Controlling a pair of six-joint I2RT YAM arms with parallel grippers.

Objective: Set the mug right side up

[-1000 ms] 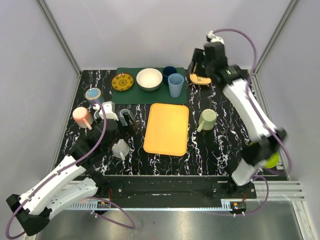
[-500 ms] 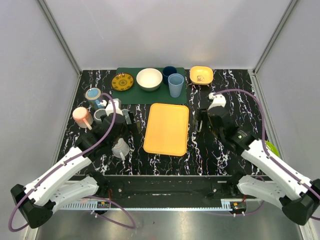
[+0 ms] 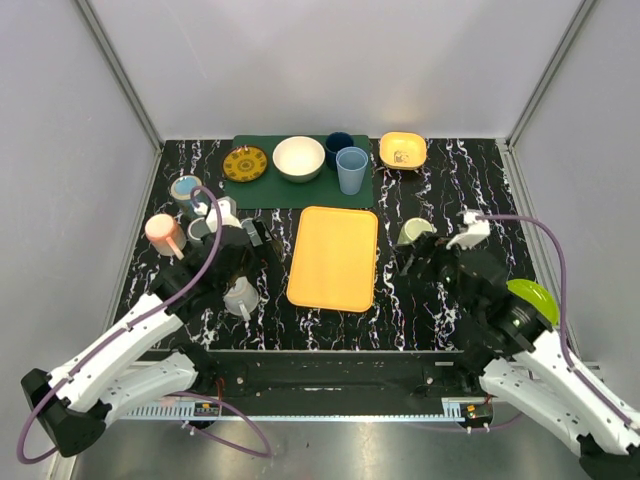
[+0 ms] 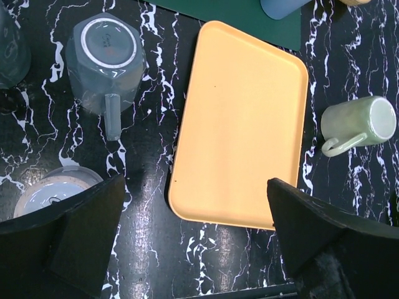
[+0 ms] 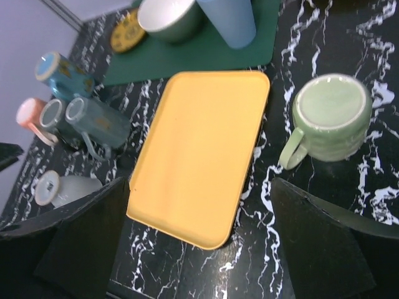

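All three views look down, sharing tray (image 3: 333, 258) and green mug (image 3: 415, 231).

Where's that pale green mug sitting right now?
Overhead view: the pale green mug sits right of centre, just beside the orange tray's right edge, nearer than the yellow bowl.

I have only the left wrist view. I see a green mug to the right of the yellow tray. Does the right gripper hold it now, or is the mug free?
Observer: It is free. The right wrist view shows the right gripper open, and the green mug stands ahead of it, not touched.
Operator: Good. What stands further left than the grey mug? My picture ends there.
Observer: The top view shows a pink mug near the left edge of the table, its handle pointing toward the near side.
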